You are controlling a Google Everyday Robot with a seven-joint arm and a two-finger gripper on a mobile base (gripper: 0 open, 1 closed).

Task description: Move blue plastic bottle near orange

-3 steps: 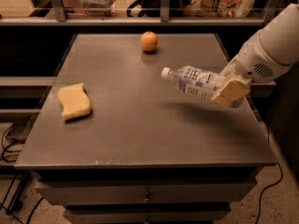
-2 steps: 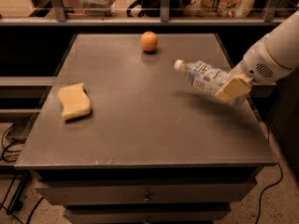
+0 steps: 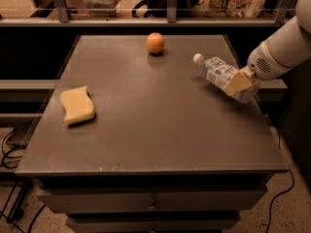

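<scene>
Above the right side of the table, the clear plastic bottle with a white cap and a blue-and-white patterned label [image 3: 217, 73] lies tilted, nearly on its side, its cap pointing up and left toward the far edge. It looks lifted clear of the tabletop, judging from the shadow beneath it. The gripper [image 3: 239, 83] sits at the bottle's base end, and its pale fingers [image 3: 236, 81] are clamped on the lower part of the body. The white rounded arm [image 3: 284, 46] reaches in from the right edge of the view.

The small round orange fruit [image 3: 155, 42] rests near the far edge of the table, left of the bottle's cap and apart from it, with bare tabletop between the two. The grasp and lift seem to be done. What is left, as I judge it, is to set the bottle down about where it is now, apart from the orange, and let go.

A wavy pale-yellow sponge [image 3: 77, 104] lies flat on the left side of the dark grey square table [image 3: 160, 130], well apart from both. Drawers [image 3: 153, 205] run below the front edge.
</scene>
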